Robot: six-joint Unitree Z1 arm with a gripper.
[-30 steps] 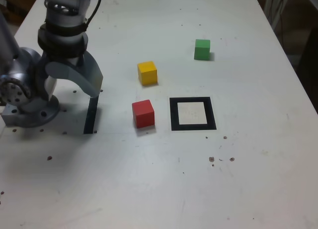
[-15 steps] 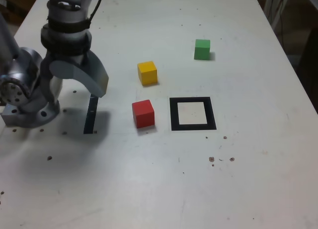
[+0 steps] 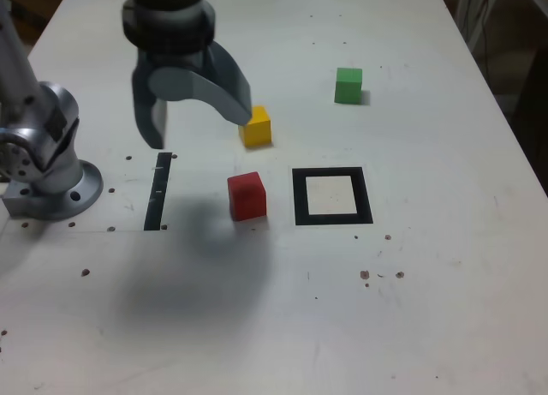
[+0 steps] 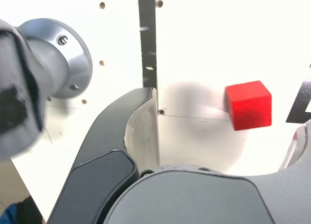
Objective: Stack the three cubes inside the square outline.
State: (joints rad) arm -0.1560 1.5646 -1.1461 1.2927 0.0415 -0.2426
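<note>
White desk [image 3: 428,301], scattered small dark holes and chips, thin line running across the near part. Black tape strip [image 3: 158,192] on the left, running near to far, beside the round metal arm base [image 3: 58,194] at the far left edge of the view. Red cube [image 3: 247,196] near the middle, right of the strip. Yellow cube [image 3: 256,128] just beyond the red one, apart from it, partly hidden in the exterior view. Green cube [image 3: 348,86] farther off and to the right, the farthest of the three. Black square outline [image 3: 333,196], pale centre, flat on the desk, right of the red cube, nearer than the green one. No cubes touching.
</note>
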